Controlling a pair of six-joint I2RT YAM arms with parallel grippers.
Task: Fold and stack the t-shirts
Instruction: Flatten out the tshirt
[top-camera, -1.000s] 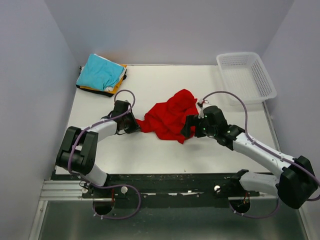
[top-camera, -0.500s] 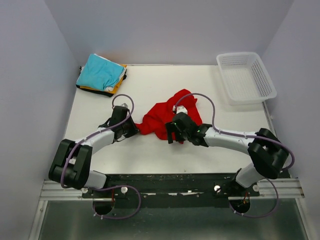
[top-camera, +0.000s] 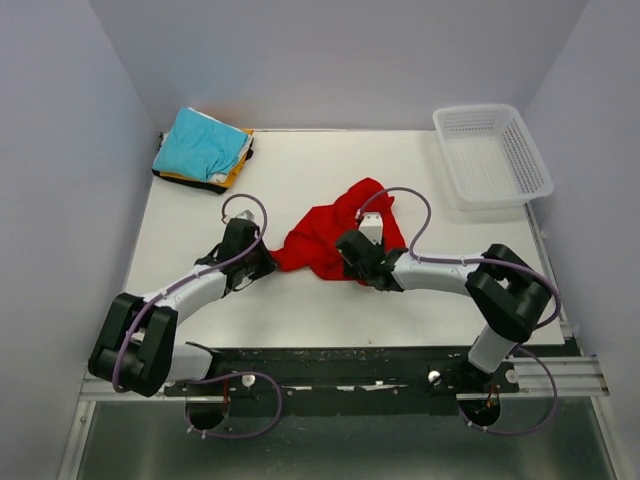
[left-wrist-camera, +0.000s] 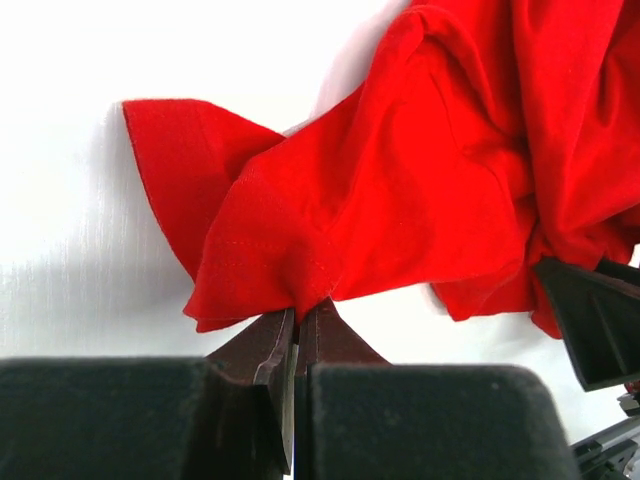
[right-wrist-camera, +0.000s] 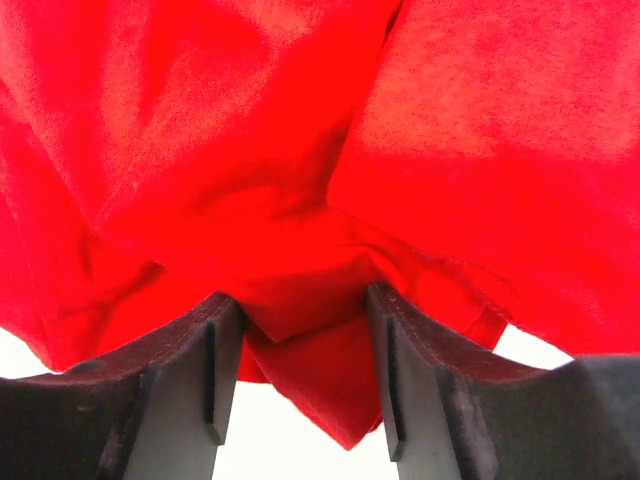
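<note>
Lying crumpled at the middle of the bench (top-camera: 300, 170), the red t-shirt (top-camera: 335, 240) serves as the landmark for everything else. Far to its left and toward the back corner sits the stack of folded t-shirts (top-camera: 203, 148), turquoise on top with yellow-orange and black edges showing beneath. Just left of the red t-shirt, the left claw (top-camera: 262, 258) is pinched shut on a corner of the cloth, its jaws pressed together with the fabric fanning out from the tips. At the shirt's near right edge, the right claw (top-camera: 352, 262) stands partly parted, a bunched fold lying between its fingers (right-wrist-camera: 215, 370) but not visibly clamped. To the far right, at the back, rests the white basket (top-camera: 492, 152). The shirt looks light, limp and prone to bunching, so it will likely sag wherever unsupported; a hem or shoulder seam, taken at two well-separated points, seems the best hold for spreading it flat.
</note>
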